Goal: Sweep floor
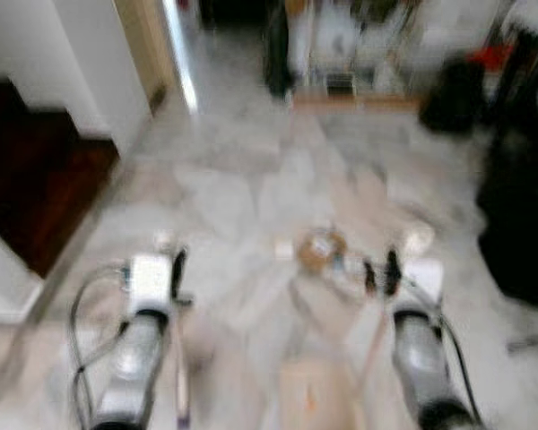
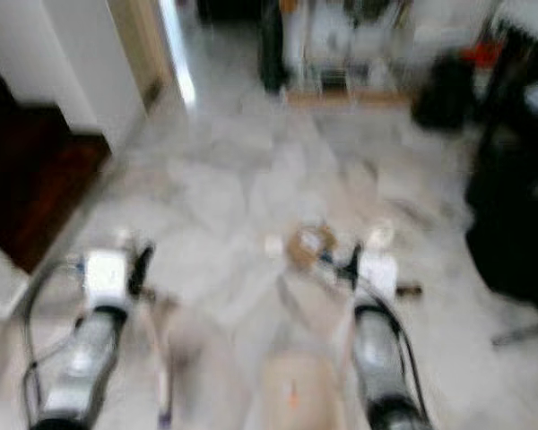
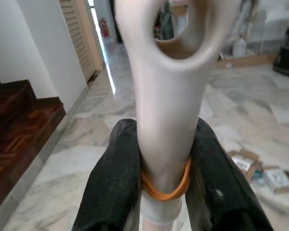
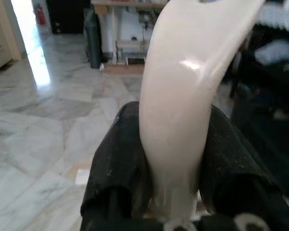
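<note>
My left gripper (image 3: 166, 139) is shut on a cream plastic handle (image 3: 166, 82) with a hanging hole at its end and an orange rubber band around it. My right gripper (image 4: 171, 120) is shut on a second glossy cream handle (image 4: 183, 72). In the blurred eye views both arms reach forward over the marble floor, the left gripper (image 1: 175, 269) and the right gripper (image 1: 383, 269) at about the same height. Scraps of litter (image 1: 321, 249), brownish and white, lie on the floor between and just beyond them. Small cardboard pieces (image 3: 245, 161) lie on the tiles. A beige shape (image 1: 309, 394) sits low between the arms.
Dark wooden steps (image 1: 31, 179) and a white wall (image 1: 90, 63) stand on the left. Black furniture (image 1: 520, 206) lines the right side. A shelf with clutter (image 1: 341, 45) stands at the far end. Pale marble floor (image 1: 242, 179) stretches ahead toward a bright doorway.
</note>
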